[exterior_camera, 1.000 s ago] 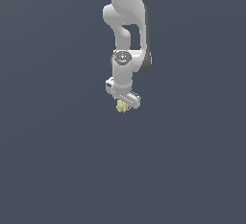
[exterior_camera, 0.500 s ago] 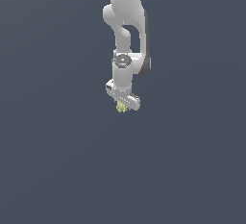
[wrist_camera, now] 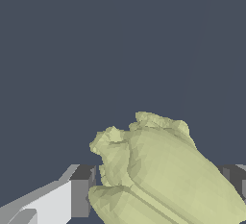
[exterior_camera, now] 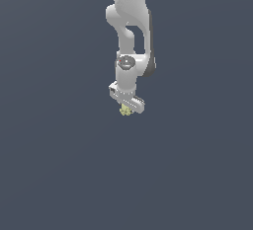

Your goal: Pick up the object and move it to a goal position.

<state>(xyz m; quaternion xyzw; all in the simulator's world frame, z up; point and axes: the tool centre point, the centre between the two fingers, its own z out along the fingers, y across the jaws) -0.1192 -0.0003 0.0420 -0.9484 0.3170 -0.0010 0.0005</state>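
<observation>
The object (exterior_camera: 125, 110) is a small pale yellow-green knobbly blob hanging just under the white arm's hand in the exterior view. My gripper (exterior_camera: 126, 108) is shut on it, and only the blob's lower part peeks out below the hand. In the wrist view the object (wrist_camera: 158, 170) fills the space between the two fingers (wrist_camera: 81, 189), which press on it from either side. The far finger (wrist_camera: 238, 177) shows only as a dark grey tip behind the blob.
The white arm (exterior_camera: 129, 31) reaches down from the exterior view's upper edge. Around it there is only a flat dark grey-blue backdrop, with no surface, edge or other object to be seen in either view.
The arm and the held object have stayed at about the same height in the exterior view over the last second. The grip looks the same.
</observation>
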